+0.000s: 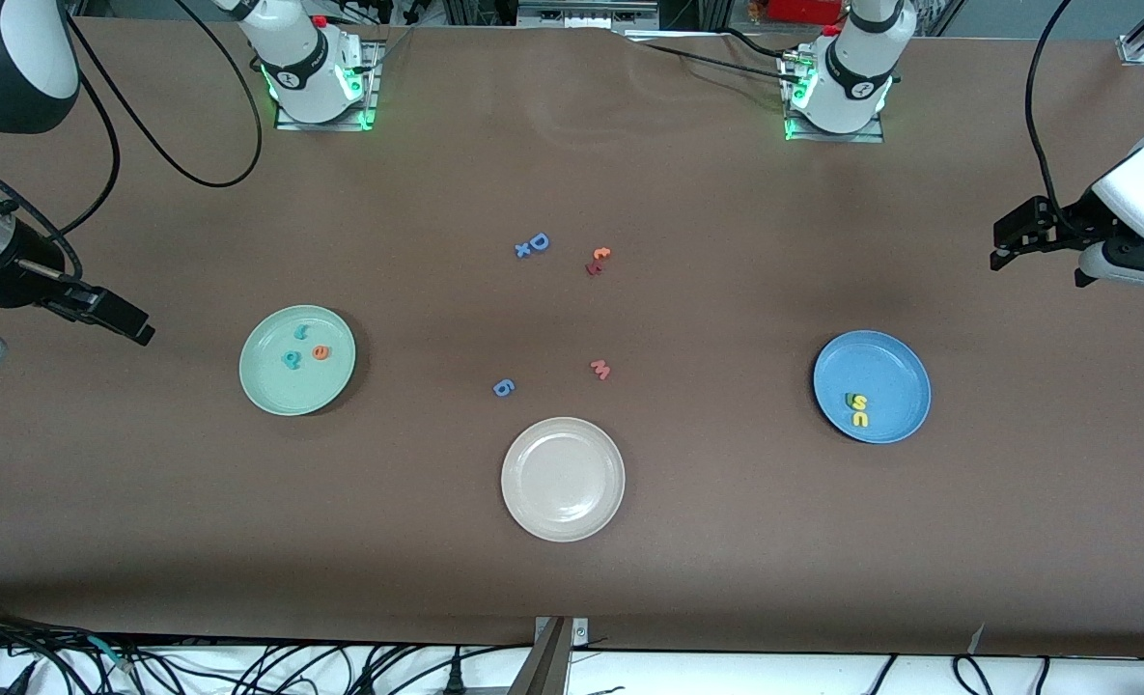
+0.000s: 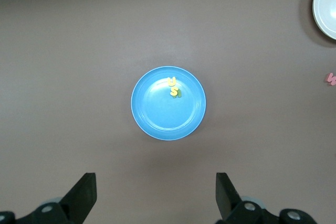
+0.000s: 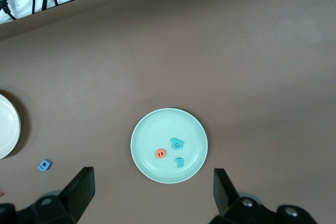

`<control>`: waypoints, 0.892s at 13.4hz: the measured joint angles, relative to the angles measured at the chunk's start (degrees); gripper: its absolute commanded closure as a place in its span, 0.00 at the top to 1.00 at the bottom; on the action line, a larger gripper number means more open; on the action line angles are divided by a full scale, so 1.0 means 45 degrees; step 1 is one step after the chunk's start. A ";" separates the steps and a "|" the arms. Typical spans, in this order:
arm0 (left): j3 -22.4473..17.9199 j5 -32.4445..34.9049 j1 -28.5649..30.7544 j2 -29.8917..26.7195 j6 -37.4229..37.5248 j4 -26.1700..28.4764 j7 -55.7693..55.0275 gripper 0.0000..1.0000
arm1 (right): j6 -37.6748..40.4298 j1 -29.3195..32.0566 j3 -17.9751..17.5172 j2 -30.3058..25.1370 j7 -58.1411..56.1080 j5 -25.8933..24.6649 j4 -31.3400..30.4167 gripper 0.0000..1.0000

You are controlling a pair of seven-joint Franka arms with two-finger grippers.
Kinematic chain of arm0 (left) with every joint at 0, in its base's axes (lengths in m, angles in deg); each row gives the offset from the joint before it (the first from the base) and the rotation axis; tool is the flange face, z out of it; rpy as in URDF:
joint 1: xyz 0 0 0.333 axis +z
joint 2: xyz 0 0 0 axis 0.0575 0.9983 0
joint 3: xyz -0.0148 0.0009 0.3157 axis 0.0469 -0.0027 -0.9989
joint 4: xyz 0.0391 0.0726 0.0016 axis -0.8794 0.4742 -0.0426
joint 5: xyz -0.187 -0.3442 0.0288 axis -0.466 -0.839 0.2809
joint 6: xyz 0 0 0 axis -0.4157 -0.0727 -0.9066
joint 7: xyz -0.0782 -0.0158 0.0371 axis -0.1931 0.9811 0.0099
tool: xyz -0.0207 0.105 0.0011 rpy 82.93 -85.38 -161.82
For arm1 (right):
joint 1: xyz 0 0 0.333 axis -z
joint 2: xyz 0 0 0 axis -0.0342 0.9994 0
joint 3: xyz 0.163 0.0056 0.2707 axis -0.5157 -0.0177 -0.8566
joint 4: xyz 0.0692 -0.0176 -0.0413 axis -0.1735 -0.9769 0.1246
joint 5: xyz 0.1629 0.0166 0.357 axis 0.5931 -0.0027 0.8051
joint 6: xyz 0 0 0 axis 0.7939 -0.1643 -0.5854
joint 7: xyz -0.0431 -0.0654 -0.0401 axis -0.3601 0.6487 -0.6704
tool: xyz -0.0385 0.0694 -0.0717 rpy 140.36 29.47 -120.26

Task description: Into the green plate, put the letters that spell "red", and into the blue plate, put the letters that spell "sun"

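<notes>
Brown table (image 1: 572,598), white strip with black cables (image 1: 243,671), possibly floor

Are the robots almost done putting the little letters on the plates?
It doesn't look finished. The green plate holds r, e and d. The blue plate holds s, u and the green n, half hidden by the s. The left gripper and right gripper hang open and empty, high up near the table ends. Some letters are left on the table.

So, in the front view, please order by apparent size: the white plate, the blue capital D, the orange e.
1. white plate, by far the largest
2. blue capital D
3. orange e, slightly smaller than the D
</notes>
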 measured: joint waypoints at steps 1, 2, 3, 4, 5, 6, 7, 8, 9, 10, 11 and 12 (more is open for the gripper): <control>-0.0002 0.0000 0.0000 0.0002 -0.0013 0.0000 0.0008 1.00 | 0.0000 0.0000 0.0000 0.0000 0.0000 0.0000 0.0000 1.00; -0.0004 0.0005 0.0000 0.0002 -0.0041 -0.0013 0.0019 1.00 | 0.0000 0.0000 0.0000 0.0000 0.0000 0.0000 0.0000 1.00; -0.0014 0.0005 0.0002 0.0000 -0.0052 -0.0034 0.0024 1.00 | -0.0002 0.0000 0.0001 0.0000 0.0000 0.0000 0.0000 1.00; -0.0035 0.0005 0.0013 0.0002 -0.0052 -0.0039 0.0026 1.00 | -0.0004 0.0000 0.0001 0.0000 0.0000 0.0000 0.0000 1.00; -0.0058 0.0005 0.0030 0.0003 -0.0052 -0.0040 0.0032 1.00 | -0.0004 0.0001 0.0001 0.0000 0.0000 0.0000 0.0000 1.00; -0.0077 0.0005 0.0043 0.0005 -0.0051 -0.0040 0.0038 1.00 | -0.0004 0.0001 0.0001 0.0000 0.0000 0.0000 0.0000 1.00; -0.0090 0.0005 0.0051 0.0014 -0.0040 -0.0039 0.0042 1.00 | -0.0004 0.0000 0.0001 0.0000 0.0000 0.0000 0.0000 1.00; -0.0093 0.0005 0.0055 0.0030 -0.0033 -0.0040 0.0044 1.00 | -0.0004 0.0001 0.0001 0.0000 0.0000 0.0000 0.0000 1.00; -0.0092 0.0005 0.0055 0.0049 -0.0031 -0.0050 0.0044 1.00 | -0.0005 0.0001 0.0001 0.0000 0.0000 0.0000 0.0000 1.00; -0.0092 0.0005 0.0055 0.0070 -0.0028 -0.0073 0.0044 1.00 | -0.0004 0.0001 0.0001 0.0000 0.0000 0.0000 0.0000 1.00; -0.0093 0.0005 0.0056 0.0087 -0.0023 -0.0108 0.0044 1.00 | -0.0005 0.0001 0.0001 0.0000 0.0000 0.0000 0.0000 1.00; -0.0097 0.0005 0.0067 0.0099 -0.0020 -0.0131 0.0044 1.00 | -0.0005 0.0001 0.0001 0.0000 0.0000 0.0000 0.0000 1.00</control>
